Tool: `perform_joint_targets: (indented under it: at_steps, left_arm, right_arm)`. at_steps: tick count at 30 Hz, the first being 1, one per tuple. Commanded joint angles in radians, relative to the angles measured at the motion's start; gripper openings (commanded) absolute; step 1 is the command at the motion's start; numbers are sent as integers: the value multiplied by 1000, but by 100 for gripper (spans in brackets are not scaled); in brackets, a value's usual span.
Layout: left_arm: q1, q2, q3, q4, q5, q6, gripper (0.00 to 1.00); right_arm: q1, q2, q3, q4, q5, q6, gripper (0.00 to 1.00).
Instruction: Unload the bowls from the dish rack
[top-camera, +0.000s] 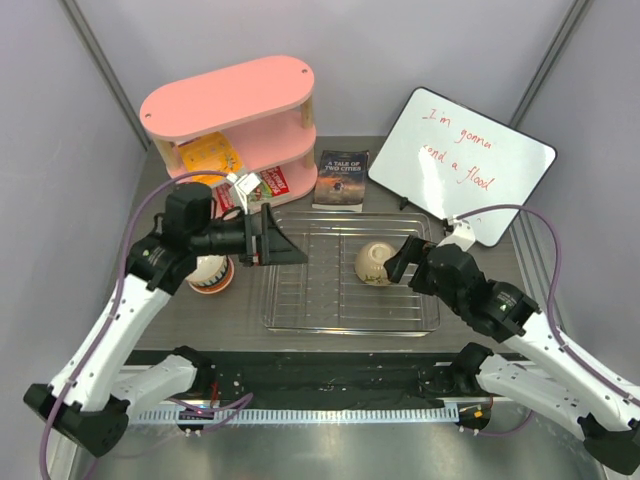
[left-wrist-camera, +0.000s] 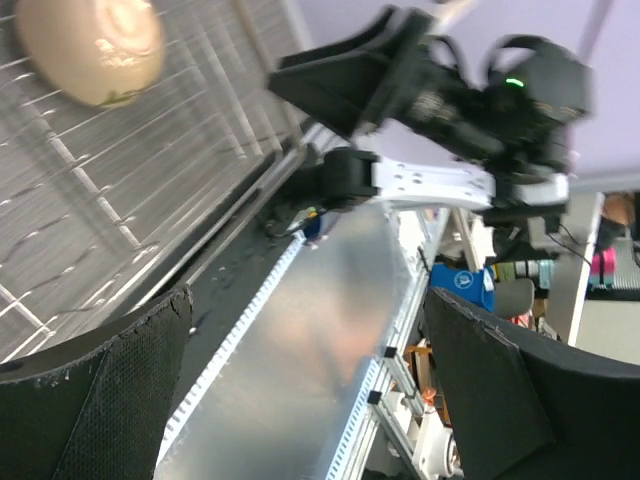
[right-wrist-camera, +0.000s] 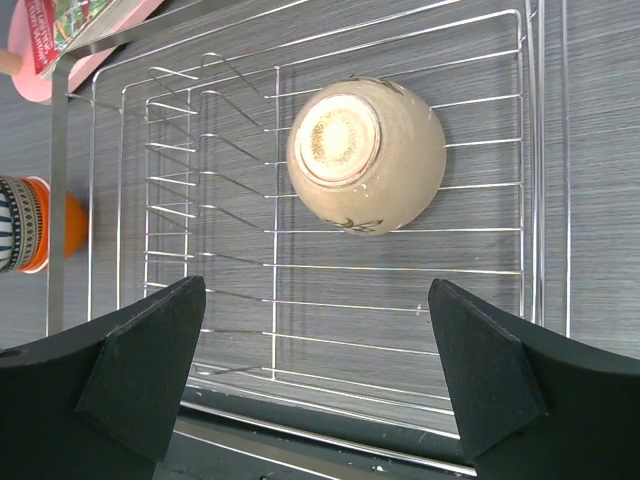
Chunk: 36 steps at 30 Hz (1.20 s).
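Looking down at a dark grey surface (top-camera: 180, 325) with pale walls (top-camera: 400, 50) around it and a shiny metal strip (top-camera: 330, 445) along the near edge. Finding the dish rack (top-camera: 350, 305) lying flat in the middle of the surface, with one beige bowl (top-camera: 372, 262) inside it, toward the rack's far right part. Seeing that bowl tipped over, showing its round foot to the right wrist camera.

Reaching in from the near right corner with the right arm (top-camera: 540, 340), bending at the elbow and pointing the right gripper (right-wrist-camera: 315, 285) at the beige bowl. Holding those jaws wide open, just beside the bowl and gripping nothing; not being able to tell whether touching it or not.

Rising from the near left corner with the left arm (top-camera: 120, 330), turning the wrist sideways and hanging the left gripper (left-wrist-camera: 308, 295) above the rack's far left corner, aiming to the right. Holding those jaws wide open too, gripping nothing.

Spotting a stack of bowls (top-camera: 212, 275) standing on the surface just beside the rack's left edge, orange at the bottom and a pale one above, partly hiding under the left arm. Seeing rows of thin upright wires (right-wrist-camera: 190, 150) in the rack's left half, between the stack and the beige bowl. Noticing a pink shelf unit (top-camera: 235, 105) at the far left corner, a dark book (top-camera: 342, 180) lying flat near the far edge, and a whiteboard (top-camera: 465, 160) with red writing leaning at the far right corner.
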Motion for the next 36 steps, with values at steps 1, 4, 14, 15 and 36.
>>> perform_joint_targets:
  at_steps: [1, 4, 14, 15, 36]
  left_arm:
    - [-40, 93, 21, -40, -132, 92, 96]
    - [-98, 218, 90, -62, -221, 121, 96]
    - [-204, 582, 392, -140, -391, 187, 94]
    - [-213, 603, 418, -152, -426, 193, 94]
    - [-352, 1007, 676, -238, -522, 328, 93]
  right_arm:
    - [-3, 44, 27, -48, 35, -23, 100]
    - [-3, 60, -7, -34, 26, 0, 100]
    - [-3, 38, -44, -13, 37, -3, 100]
    - [-2, 34, -49, -13, 37, 1, 100]
    - [-3, -40, -96, -5, -12, 6, 100]
